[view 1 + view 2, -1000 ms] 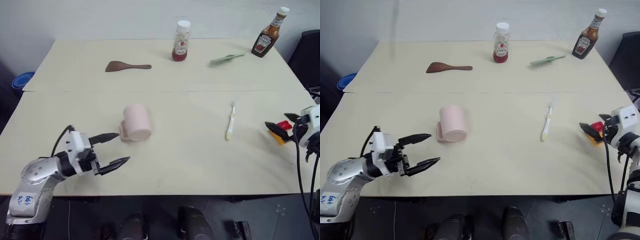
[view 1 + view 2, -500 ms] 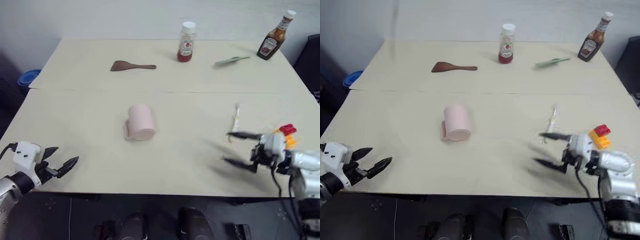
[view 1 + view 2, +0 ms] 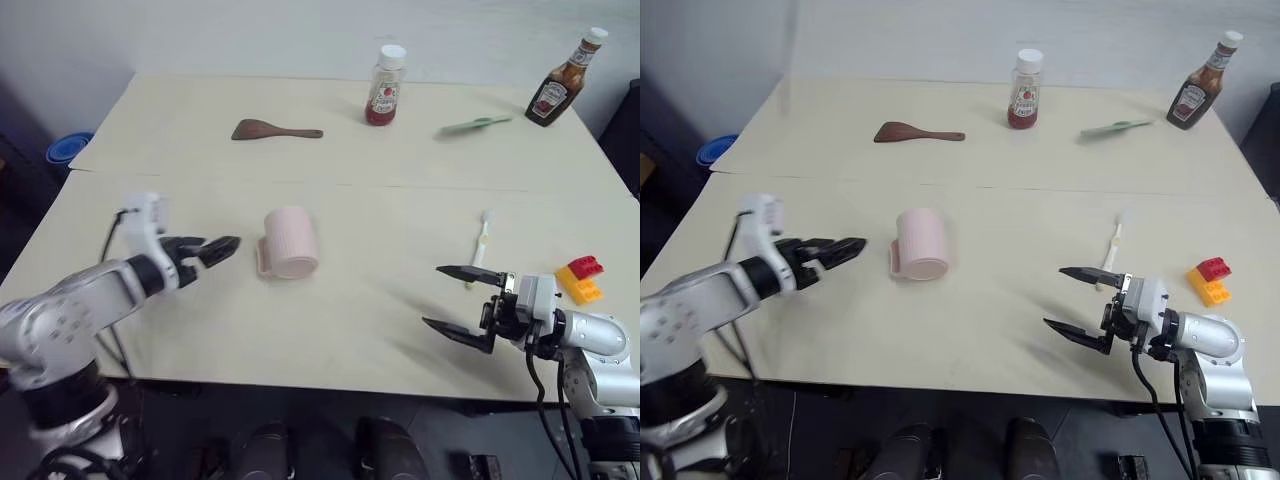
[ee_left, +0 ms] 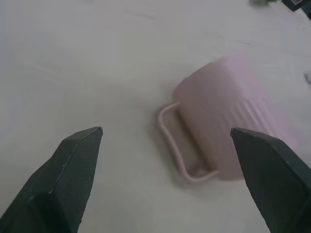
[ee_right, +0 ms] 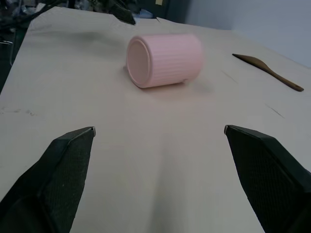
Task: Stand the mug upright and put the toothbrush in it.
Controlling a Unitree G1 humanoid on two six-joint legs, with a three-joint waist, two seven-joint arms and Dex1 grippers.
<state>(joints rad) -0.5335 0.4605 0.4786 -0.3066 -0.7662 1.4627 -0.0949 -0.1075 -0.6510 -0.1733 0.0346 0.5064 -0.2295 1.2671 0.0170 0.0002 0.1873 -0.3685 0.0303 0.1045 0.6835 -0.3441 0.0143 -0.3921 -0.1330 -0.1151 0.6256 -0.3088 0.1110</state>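
Note:
The pale pink mug lies on its side at the table's middle, its loop handle resting on the table on the side toward my left gripper. My left gripper hovers open just left of the mug, fingers pointing at the handle and touching nothing. The white toothbrush lies flat to the right of the mug. My right gripper stands open and empty just nearer than the toothbrush, aimed left toward the mug.
At the far side are a brown wooden spatula, a red sauce bottle, a pale green utensil and a brown sauce bottle. Red and yellow toy bricks sit by the right edge. A blue bowl lies beyond the table's left side.
My left gripper pulled back to the near left corner, then swung forward to the mug's handle side. My right gripper came in from the right edge and now holds still.

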